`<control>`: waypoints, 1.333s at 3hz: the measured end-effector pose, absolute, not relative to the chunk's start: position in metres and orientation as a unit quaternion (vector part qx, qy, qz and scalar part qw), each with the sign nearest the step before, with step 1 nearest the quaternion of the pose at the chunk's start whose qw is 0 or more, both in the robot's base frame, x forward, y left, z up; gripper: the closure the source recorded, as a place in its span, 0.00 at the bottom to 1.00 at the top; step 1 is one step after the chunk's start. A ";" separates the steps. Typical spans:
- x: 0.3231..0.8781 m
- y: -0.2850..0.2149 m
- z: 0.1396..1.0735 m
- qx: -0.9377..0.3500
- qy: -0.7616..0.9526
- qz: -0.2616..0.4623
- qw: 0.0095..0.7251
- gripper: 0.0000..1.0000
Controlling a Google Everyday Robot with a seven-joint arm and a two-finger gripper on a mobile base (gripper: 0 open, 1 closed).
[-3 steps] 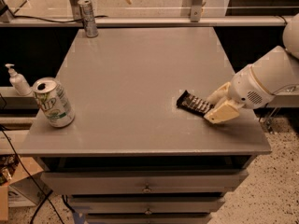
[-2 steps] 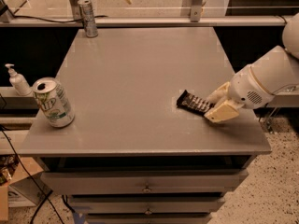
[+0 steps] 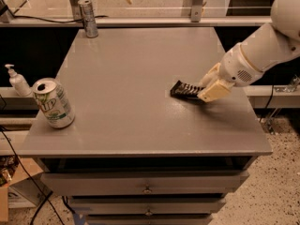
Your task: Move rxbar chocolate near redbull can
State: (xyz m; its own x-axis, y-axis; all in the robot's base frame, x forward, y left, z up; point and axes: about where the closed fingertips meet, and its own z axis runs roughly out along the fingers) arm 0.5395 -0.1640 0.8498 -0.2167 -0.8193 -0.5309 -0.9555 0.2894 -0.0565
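The rxbar chocolate (image 3: 185, 89), a flat black wrapper with white text, is at the right side of the grey table (image 3: 131, 78). My gripper (image 3: 204, 87) is shut on the bar's right end, one cream finger (image 3: 215, 92) in front and the other behind it. The bar sticks out to the left of the fingers, at or just above the tabletop. The redbull can (image 3: 88, 18), slim and silver-grey, stands upright at the table's far left corner, far from the bar.
A green-and-white 7UP can (image 3: 53, 103) stands near the front left edge. A soap dispenser (image 3: 18, 80) sits on a shelf left of the table. Drawers (image 3: 147, 189) are below the tabletop. A rail with posts runs behind the table.
The gripper and the bar in it have moved together a little to the left and towards the far side of the table. The cans have not moved.
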 end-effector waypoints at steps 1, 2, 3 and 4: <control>0.571 -0.157 0.887 -0.602 0.744 0.110 0.267 1.00; 0.588 -0.152 0.935 -0.614 0.721 0.078 0.311 1.00; 0.588 -0.153 0.934 -0.610 0.724 0.084 0.311 1.00; 0.589 -0.152 0.917 -0.587 0.738 0.090 0.322 1.00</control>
State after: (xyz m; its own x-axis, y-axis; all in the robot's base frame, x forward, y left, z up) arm 0.5887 -0.1523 0.9173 -0.1041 -0.8079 -0.5801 -0.9235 0.2951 -0.2452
